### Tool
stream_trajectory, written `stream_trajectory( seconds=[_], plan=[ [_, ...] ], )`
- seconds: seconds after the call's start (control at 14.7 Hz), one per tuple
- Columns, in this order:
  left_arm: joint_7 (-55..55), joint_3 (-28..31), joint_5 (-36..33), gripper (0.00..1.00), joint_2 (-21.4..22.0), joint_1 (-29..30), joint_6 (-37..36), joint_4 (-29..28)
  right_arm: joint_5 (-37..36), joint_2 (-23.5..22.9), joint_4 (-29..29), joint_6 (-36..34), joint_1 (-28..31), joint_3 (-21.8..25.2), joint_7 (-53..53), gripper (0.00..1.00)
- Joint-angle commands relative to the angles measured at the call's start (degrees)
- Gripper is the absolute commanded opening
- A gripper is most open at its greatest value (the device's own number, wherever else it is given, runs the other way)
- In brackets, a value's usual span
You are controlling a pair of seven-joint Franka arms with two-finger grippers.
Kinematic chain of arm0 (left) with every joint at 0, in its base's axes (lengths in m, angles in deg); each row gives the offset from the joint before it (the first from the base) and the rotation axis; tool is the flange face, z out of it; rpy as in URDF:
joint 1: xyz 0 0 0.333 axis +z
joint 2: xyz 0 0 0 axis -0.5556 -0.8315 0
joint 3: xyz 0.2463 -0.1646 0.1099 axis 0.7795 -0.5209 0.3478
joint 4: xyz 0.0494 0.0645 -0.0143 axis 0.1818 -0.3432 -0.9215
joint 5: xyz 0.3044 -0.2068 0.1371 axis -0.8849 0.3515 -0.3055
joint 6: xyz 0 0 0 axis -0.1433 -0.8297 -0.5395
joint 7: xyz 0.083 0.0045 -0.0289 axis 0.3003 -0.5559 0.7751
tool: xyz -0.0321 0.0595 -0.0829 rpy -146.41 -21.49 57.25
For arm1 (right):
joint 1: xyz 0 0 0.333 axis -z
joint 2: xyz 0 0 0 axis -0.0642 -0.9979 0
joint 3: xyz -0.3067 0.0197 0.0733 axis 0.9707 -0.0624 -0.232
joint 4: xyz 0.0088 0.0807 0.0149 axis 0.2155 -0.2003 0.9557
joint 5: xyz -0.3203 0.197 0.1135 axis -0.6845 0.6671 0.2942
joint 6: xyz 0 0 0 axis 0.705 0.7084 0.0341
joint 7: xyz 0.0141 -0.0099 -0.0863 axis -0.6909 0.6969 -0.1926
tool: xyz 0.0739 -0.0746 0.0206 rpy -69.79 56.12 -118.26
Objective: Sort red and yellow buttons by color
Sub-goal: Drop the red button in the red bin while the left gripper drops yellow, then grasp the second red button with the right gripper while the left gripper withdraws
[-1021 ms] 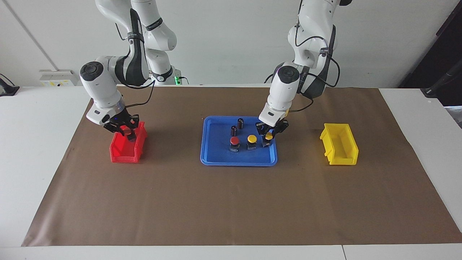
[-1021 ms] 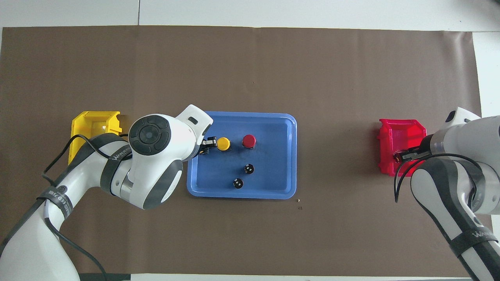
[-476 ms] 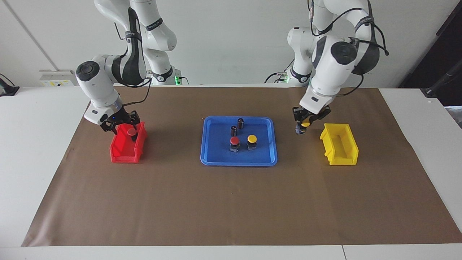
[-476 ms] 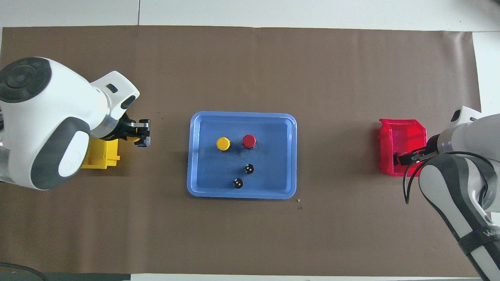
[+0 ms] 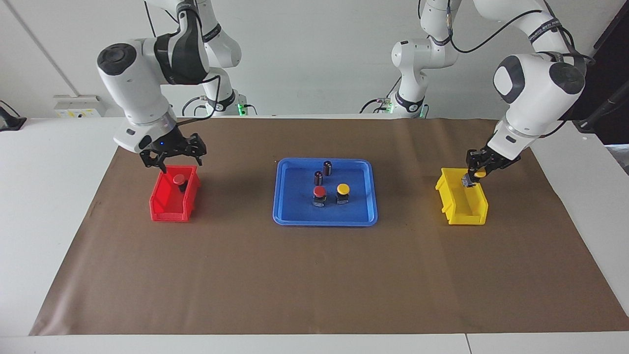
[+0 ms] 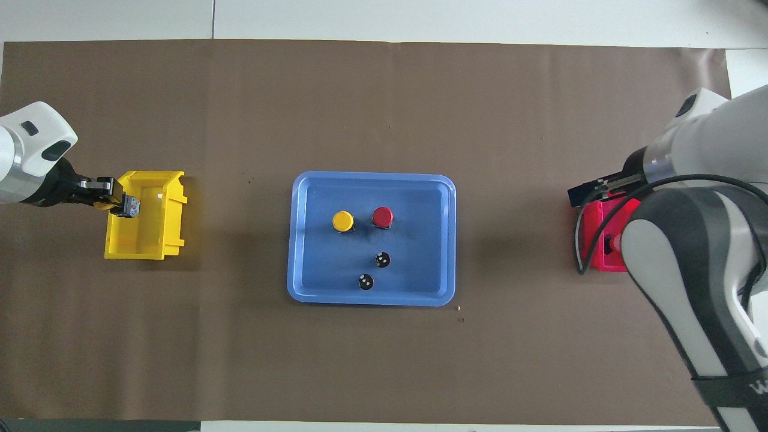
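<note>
My left gripper [image 5: 474, 174] is shut on a yellow button [image 5: 480, 172] and holds it tilted over the yellow bin [image 5: 464, 209]; the overhead view shows the left gripper [image 6: 118, 203] over that bin's [image 6: 147, 252] end. My right gripper [image 5: 173, 158] is open and empty above the red bin [image 5: 167, 209], where a red button [image 5: 180, 180] lies. On the blue tray [image 5: 324, 221] stand one red button [image 5: 319, 192] and one yellow button [image 5: 343, 189] side by side, also seen from overhead as the red button [image 6: 382, 215] and the yellow button [image 6: 342, 221].
Two dark capless cylinders [image 5: 327, 167] [image 5: 318, 177] stand on the tray, nearer to the robots than the buttons. A brown mat [image 5: 314, 275] covers the table. In the overhead view my right arm [image 6: 690, 240] covers most of the red bin [image 6: 600, 225].
My left gripper carried the yellow button from the tray to over the yellow bin. My right gripper opened, left the red button in the red bin and rose above it.
</note>
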Motion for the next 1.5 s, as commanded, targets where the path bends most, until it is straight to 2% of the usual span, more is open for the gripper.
stream_trajectory(
  seconds=[0.0,0.14,0.27,0.41,0.61,0.68,0.75,0.82,0.88,1.02,1.16,1.23,1.29,1.36,1.43],
  plan=[
    [-0.6,-0.8,-0.7,0.01,3.3,1.8,7.0,-9.0,-0.4,-9.5,9.7,2.6,-12.6,0.0,-20.7,1.0],
    [-0.6,-0.8,-0.7,0.02,3.4,1.9,12.6,-13.1,-2.1,-16.7,16.0,4.1,-19.6,0.1,-32.8,1.0],
    [-0.3,-0.9,-0.7,0.02,2.7,2.2,15.2,-15.0,-5.9,-21.1,17.4,7.9,-23.5,0.0,-37.0,1.0],
    [-0.3,-0.9,-0.7,0.03,2.5,2.1,17.4,-17.0,-8.4,-22.9,16.2,11.9,-24.7,0.0,-37.6,0.99],
    [-0.8,-0.8,-0.7,0.04,2.5,2.3,20.0,-19.5,-8.6,-24.5,15.0,14.2,-25.1,0.0,-37.7,0.92],
    [-0.7,-0.8,-0.7,0.11,2.5,2.3,20.0,-19.5,-8.6,-24.4,13.5,14.7,-25.0,0.1,-37.6,0.89],
    [-0.7,-0.8,-0.7,0.32,2.5,2.3,20.0,-19.5,-8.7,-24.0,12.6,15.0,-25.0,0.1,-37.6,0.86],
    [-0.7,-0.8,-0.7,0.65,2.5,2.3,19.9,-19.3,-8.8,-23.8,11.7,15.3,-25.0,0.0,-37.6,0.85],
    [-0.7,-0.9,-0.7,0.73,2.4,2.2,19.5,-18.9,-8.8,-23.9,11.4,16.1,-25.2,0.0,-37.6,0.83],
    [-0.5,-0.9,-0.7,0.74,1.2,2.2,17.2,-16.0,-8.8,-24.1,10.1,17.7,-25.2,0.0,-37.6,0.81],
    [-0.5,-0.9,-0.7,0.74,0.4,2.2,12.4,-11.0,-8.9,-23.7,8.2,17.9,-25.3,0.0,-37.4,0.81],
    [-0.5,-0.9,-0.7,0.77,0.3,2.1,9.0,-7.4,-9.0,-23.4,7.4,18.6,-25.4,0.0,-37.4,0.79],
    [-0.6,-0.9,-0.7,0.93,0.0,1.9,5.4,-3.5,-9.0,-23.4,6.9,19.3,-25.4,0.0,-37.4,0.79],
    [-0.6,-0.9,-0.7,1.0,0.2,1.6,1.6,0.3,-9.0,-23.3,6.8,19.5,-25.4,0.0,-37.3,0.78],
    [-0.6,-0.9,-0.7,1.0,0.3,1.5,-2.9,4.7,-9.0,-23.3,6.8,19.5,-25.4,0.0,-37.3,0.78]
  ],
)
